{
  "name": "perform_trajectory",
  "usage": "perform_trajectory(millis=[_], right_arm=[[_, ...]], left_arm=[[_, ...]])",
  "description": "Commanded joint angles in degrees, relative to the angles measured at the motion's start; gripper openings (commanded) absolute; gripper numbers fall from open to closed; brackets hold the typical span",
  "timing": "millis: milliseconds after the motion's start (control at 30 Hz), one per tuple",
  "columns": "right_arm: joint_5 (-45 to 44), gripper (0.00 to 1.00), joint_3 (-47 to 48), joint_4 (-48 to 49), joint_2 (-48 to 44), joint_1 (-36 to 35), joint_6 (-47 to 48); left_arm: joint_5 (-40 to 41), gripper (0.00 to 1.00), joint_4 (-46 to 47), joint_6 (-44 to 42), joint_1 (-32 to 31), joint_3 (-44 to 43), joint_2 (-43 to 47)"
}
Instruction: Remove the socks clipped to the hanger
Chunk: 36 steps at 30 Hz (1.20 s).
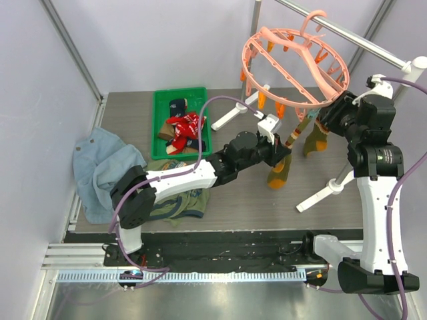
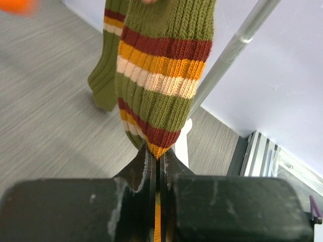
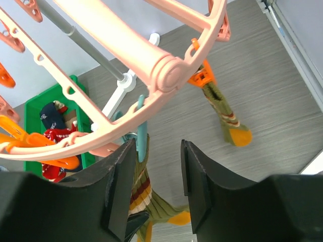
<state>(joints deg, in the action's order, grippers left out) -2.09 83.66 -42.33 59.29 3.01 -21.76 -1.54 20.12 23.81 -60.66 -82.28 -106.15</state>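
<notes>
Your left fingers [image 2: 137,170] pinched on olive striped sock [image 2: 161,75] at leg; soft stretchy knit, light, so pull steady. Right fingers [image 3: 118,201] part open just under hanger [image 3: 169,70].

The table [image 1: 253,200] is a grey, wood-grained board. At its back left lies a green tray [image 1: 179,92], its long side running front to back, with a few socks [image 1: 183,127] in it. A pale blue denim garment [image 1: 100,167] lies crumpled at the left edge. Beside it, just in front of the tray, an olive T-shirt [image 1: 183,203] lies bunched. A white rail stand [image 1: 320,195] rests its legs on the right half, and another foot [image 1: 223,118] sits just right of the tray.
</notes>
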Motion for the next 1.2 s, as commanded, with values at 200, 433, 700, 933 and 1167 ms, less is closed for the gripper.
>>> perform_trajectory(millis=[200, 433, 700, 933, 1167], right_arm=[[1.4, 0.55, -1.4, 2.5, -0.7, -0.7, -1.6], [-0.1, 0.57, -3.8, 4.4, -2.2, -3.0, -2.7], [-6.7, 0.61, -3.4, 5.5, -1.5, -8.6, -2.7], [-12.1, 0.61, -2.3, 5.6, 0.8, -13.5, -1.5], [-22.6, 0.61, -1.6, 5.1, 2.5, -18.8, -0.1]], left_arm=[[1.0, 0.00, 5.5, 1.1, -1.7, 0.9, 0.1], [2.8, 0.00, 4.8, 0.2, -3.1, -1.4, -2.0], [4.5, 0.00, 4.4, -0.8, -4.2, -2.2, -3.0], [4.6, 0.00, 4.1, -1.0, -4.4, -3.1, -3.3], [4.4, 0.00, 3.6, -1.2, -4.6, -3.7, -3.5]])
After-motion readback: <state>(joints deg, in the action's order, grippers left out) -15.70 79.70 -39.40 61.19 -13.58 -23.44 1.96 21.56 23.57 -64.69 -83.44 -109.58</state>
